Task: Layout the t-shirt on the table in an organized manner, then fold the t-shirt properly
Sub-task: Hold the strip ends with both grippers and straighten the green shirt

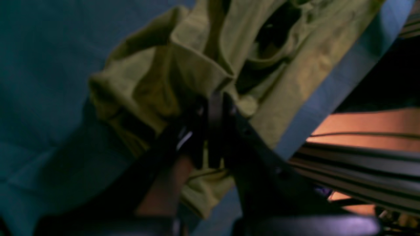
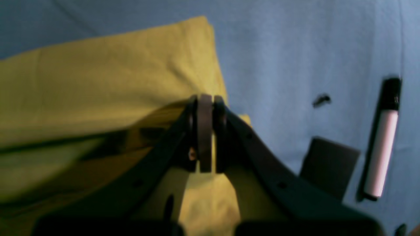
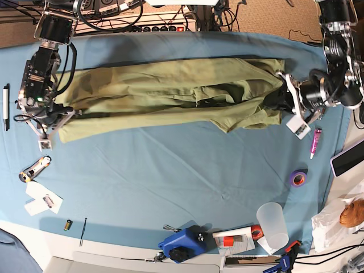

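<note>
The olive t-shirt (image 3: 170,94) lies stretched sideways across the far part of the blue-covered table (image 3: 170,176), rumpled in the middle. On the base view's right, my left gripper (image 3: 280,85) is shut on the shirt's bunched end. The left wrist view shows its jaws (image 1: 215,98) pinching folded fabric (image 1: 197,49) close to the table's edge (image 1: 344,75). At the base view's left, my right gripper (image 3: 67,112) is shut on the shirt's other end. In the right wrist view its jaws (image 2: 205,98) clamp a flat hem of the shirt (image 2: 98,82) well above the table (image 2: 295,49).
A marker pen (image 2: 382,137) and a dark square piece (image 2: 328,167) lie beside my right gripper. A box cutter (image 3: 34,168) and paper (image 3: 42,199) sit front left. A pink tube (image 3: 314,142), purple tape roll (image 3: 297,178), clear cup (image 3: 272,224) and blue tool (image 3: 182,244) lie front right.
</note>
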Motion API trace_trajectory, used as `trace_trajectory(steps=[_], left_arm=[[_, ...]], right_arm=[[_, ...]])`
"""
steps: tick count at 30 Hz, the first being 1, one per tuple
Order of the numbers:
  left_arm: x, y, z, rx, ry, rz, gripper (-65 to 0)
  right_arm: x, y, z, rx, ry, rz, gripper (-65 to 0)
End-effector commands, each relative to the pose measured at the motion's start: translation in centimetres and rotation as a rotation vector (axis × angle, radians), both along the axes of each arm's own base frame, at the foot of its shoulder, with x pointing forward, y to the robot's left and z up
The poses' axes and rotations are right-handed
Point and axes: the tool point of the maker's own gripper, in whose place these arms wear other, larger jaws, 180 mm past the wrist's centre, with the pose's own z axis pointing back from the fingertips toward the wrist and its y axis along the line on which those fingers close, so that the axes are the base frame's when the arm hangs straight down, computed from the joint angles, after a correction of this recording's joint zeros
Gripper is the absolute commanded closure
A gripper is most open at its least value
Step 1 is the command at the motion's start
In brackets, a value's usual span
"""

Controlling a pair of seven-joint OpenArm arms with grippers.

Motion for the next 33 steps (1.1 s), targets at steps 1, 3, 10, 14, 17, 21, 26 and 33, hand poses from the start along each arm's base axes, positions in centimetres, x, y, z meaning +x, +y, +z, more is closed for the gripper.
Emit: trace_trajectory(steps=[1,3,10,14,17,21,26,33], left_arm=[[0.1,-0.1,1.2,0.0,-0.044,-0.015,0.0],[-0.8,-0.6,1.3,0.002,-0.045,-0.028,0.0],[-1.6,-1.0,-0.1,0.013,-0.009,0.023,0.0],[-2.3,-0.6,-0.9,0.043,0.019,0.027,0.0],[-3.4,-0.2,-1.9,0.075,0.053,0.033,0.0],[-4.8,0.4,-3.3,0.117,0.099,0.041,0.0],[-4.8,0.1,-3.1,0.089,0.082,0.052,0.0],[-4.9,0.1,-3.1,0.088,0.085,0.053,-24.3]], right_arm=[[0.7,-0.9,2.0,-0.018,-0.052,0.0,0.0],[0.3,-1.1,2.8,0.001,-0.068,0.001,0.0],[-1.7,-2.1,5.1,0.052,-0.116,0.003,0.0],[-3.3,-2.3,3.9,0.063,-0.062,0.016,0.0],[-4.7,-2.2,2.7,0.062,-0.031,0.02,0.0],[-5.8,-2.2,1.8,0.063,-0.017,0.026,0.0],[-6.2,-2.3,1.0,0.079,0.003,0.017,0.0],[-7.2,-2.0,0.2,0.08,0.08,0.041,-5.5]])
